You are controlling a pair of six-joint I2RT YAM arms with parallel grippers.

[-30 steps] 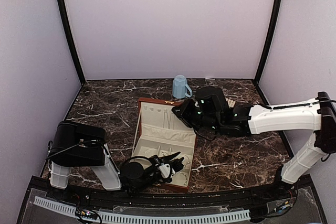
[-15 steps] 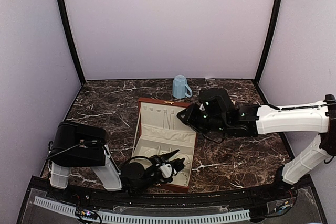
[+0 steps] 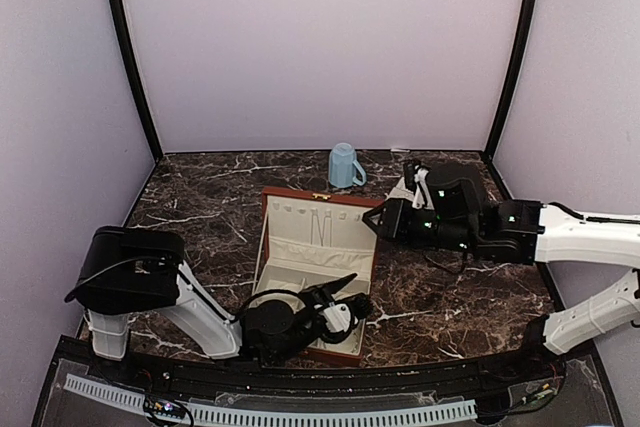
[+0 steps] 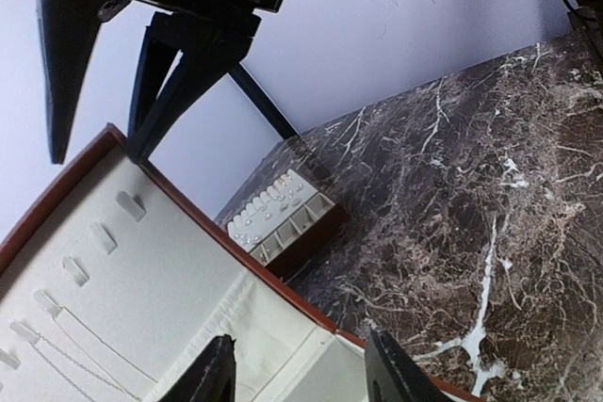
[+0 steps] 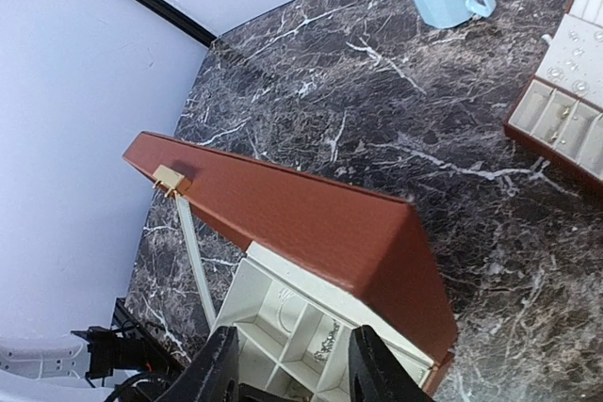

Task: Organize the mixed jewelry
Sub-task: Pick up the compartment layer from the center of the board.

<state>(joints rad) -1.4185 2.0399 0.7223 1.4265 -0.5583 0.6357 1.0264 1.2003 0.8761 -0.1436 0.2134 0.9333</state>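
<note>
- Two arms were logged at one dark marble desk [image 3: 200, 209], one reaching in from each side.
- Box [image 5: 311, 218]: reddish-brown outside and cream-lined. It lay open at mid-desk with its lid raised at a tilt on the far side and a small gold clasp on the lid's edge.
- Mixed jewelry [image 4: 267, 204]: tiny pale pieces sat in rows on the slotted tray. A few fine pieces lay in the box's small near compartments. A thin chain hung across the lid's lining.
- Slotted tray [image 4: 309, 238]: small, brown-walled and cream inside. It stood on the desk to the right of the box, apart from it.
- Blue mug [image 3: 344, 165]: stood upside down on the far side of the desk, beyond the box, with its handle to the right.
- Left fingers [image 4: 215, 378]: stood apart with nothing between them, low at the box's near right corner.
- Right fingers [image 5: 219, 374]: stood apart and empty, just beside the right edge of the box's far half, and pointed left.
</note>
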